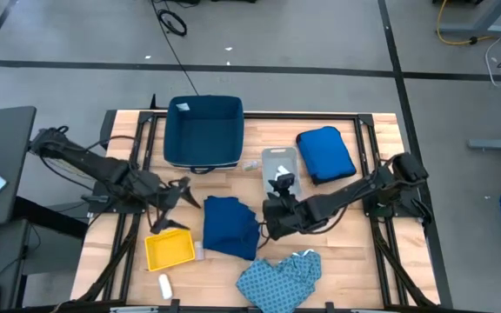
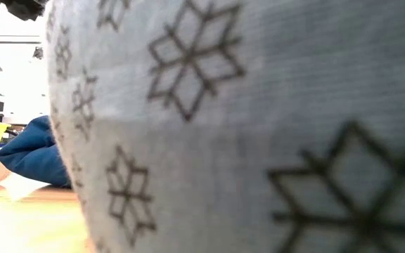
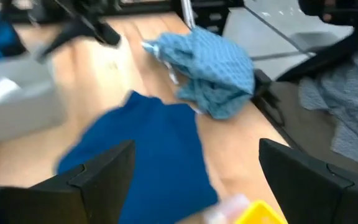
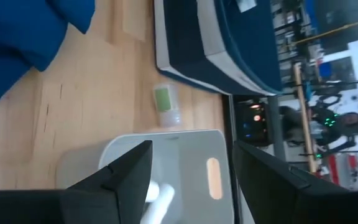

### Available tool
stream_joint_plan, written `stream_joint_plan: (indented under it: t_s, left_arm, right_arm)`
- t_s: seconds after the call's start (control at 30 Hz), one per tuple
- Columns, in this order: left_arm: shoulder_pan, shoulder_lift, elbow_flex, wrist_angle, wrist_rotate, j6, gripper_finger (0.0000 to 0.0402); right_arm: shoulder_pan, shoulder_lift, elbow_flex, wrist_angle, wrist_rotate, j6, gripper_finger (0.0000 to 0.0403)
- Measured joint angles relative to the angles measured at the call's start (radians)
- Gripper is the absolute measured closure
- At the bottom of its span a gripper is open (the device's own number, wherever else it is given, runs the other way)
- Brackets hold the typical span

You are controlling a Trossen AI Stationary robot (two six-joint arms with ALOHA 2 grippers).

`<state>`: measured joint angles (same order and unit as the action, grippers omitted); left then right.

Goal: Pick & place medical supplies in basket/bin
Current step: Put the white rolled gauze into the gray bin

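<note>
Your left gripper (image 1: 179, 196) hovers over the tabletop (image 1: 381, 261) with its fingers (image 3: 98, 177) spread wide and nothing between them. It sits just above the far corner of the yellow tray (image 1: 169, 249), and the navy garment (image 1: 230, 227) lies just beside it toward the table's middle. In the left wrist view that garment (image 3: 145, 158) fills the space ahead of the fingers, with the light blue patterned garment (image 3: 207, 71) lying beyond it.

Your right gripper (image 1: 278, 193) is over the near end of the grey tray (image 1: 278, 162), its fingers (image 4: 126, 177) apart and holding nothing. The right wrist view shows a white packet (image 4: 160, 202) lying in the grey tray (image 4: 185, 155) between those fingers, slanted across the tray floor; whether they touch it you cannot tell.

From above, the grey tray's long axis runs front to back, with the navy bin (image 1: 203, 130) just beside its far left corner and a small clear packet (image 1: 251, 165) between them. The right wrist view shows that packet's green label (image 4: 163, 99). Another white roll (image 1: 165, 284) lies near the front edge below the yellow tray, its length running front to back.

The low view is almost wholly filled by the patterned garment (image 2: 259, 126), with the navy garment (image 2: 30, 154) at its side.
</note>
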<state>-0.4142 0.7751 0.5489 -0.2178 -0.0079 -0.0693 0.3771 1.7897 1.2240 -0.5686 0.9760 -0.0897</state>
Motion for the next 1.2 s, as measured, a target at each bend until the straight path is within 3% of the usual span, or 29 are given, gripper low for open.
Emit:
stream_joint_plan:
  t_s: [0.17,0.37,0.47,0.63,0.9,1.2]
  left_arm:
    - [-0.105,0.106,0.001,-0.017,-0.051,-0.098,0.0060]
    - [-0.268,0.246,0.020,-0.025,-0.124,-0.107,0.0060]
    - [-0.350,0.306,0.078,-0.058,-0.207,-0.073,0.0060]
    - [-0.483,0.442,0.229,-0.259,-0.337,-0.045,0.0060]
    - [-0.625,0.730,0.429,-0.467,-0.330,-0.025,0.0060]
    - [-0.654,0.914,0.585,-0.487,-0.311,-0.032,0.0061]
  right_arm:
    - [0.036,0.000,0.000,0.000,0.057,0.006,0.0172]
    - [0.072,0.000,0.000,0.000,0.134,0.006,0.0172]
    - [0.089,0.000,0.000,0.006,0.152,0.007,0.0172]
    - [0.105,0.000,0.000,0.010,0.172,0.023,0.0172]
    - [0.125,0.000,0.000,0.012,0.174,0.033,0.0172]
    - [0.133,0.000,0.000,0.016,0.193,0.033,0.0172]
